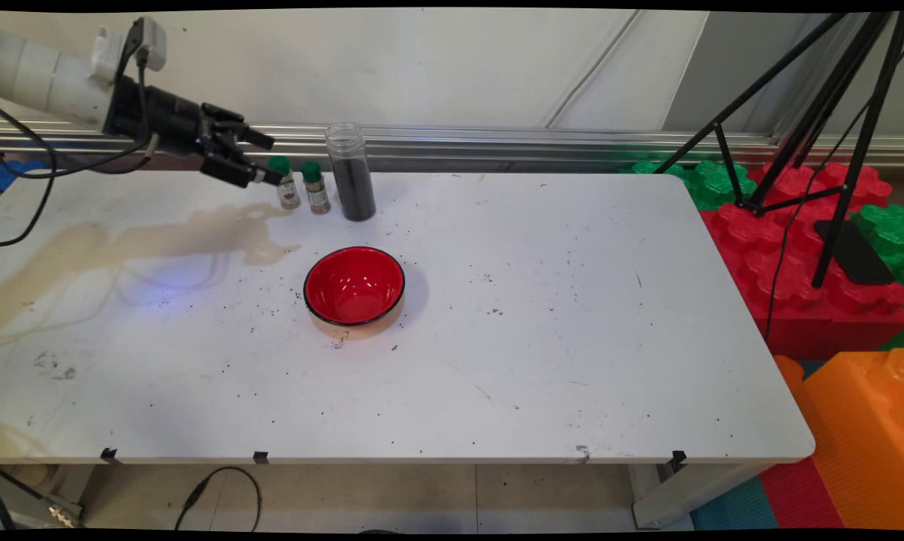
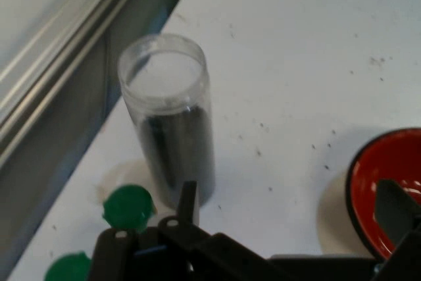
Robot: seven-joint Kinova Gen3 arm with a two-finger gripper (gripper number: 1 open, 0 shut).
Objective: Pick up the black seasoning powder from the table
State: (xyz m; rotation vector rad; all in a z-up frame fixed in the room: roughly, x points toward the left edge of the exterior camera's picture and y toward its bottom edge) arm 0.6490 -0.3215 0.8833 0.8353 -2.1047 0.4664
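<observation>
Gripper (image 1: 265, 158) hangs above the table's (image 1: 542, 330) far left part, pointing right and slightly down, fingers spread wide with nothing between them; in the hand view one finger (image 2: 189, 203) rises at lower centre, the other (image 2: 395, 212) at the right edge, a broad gap between; lower fingertip just beside the cap of the left green-capped bottle (image 1: 285, 183), whether touching cannot be told; second green-capped bottle (image 1: 316, 188) stands just right of the first, both upright near the far edge; in the hand view their green caps (image 2: 128, 206) show at lower left; tall clear jar (image 1: 350, 172), open-topped, dark contents filling the lower part, upper part clear, upright just right of the bottles; seen from the hand (image 2: 171, 123) it stands ahead of the gripper, near the metal rail (image 1: 497, 140) along the wall; red bowl (image 1: 354, 285), black rim, upright, nearer the camera than the jar, apart from it; its edge shows at right in the hand view (image 2: 368, 189); tan spill stain (image 1: 158, 240) spreads across the table's left side; dark specks scattered on the surface around bowl and jar; black tripod (image 1: 820, 135) on red, green and orange blocks (image 1: 805, 255) beyond the table's right end.
</observation>
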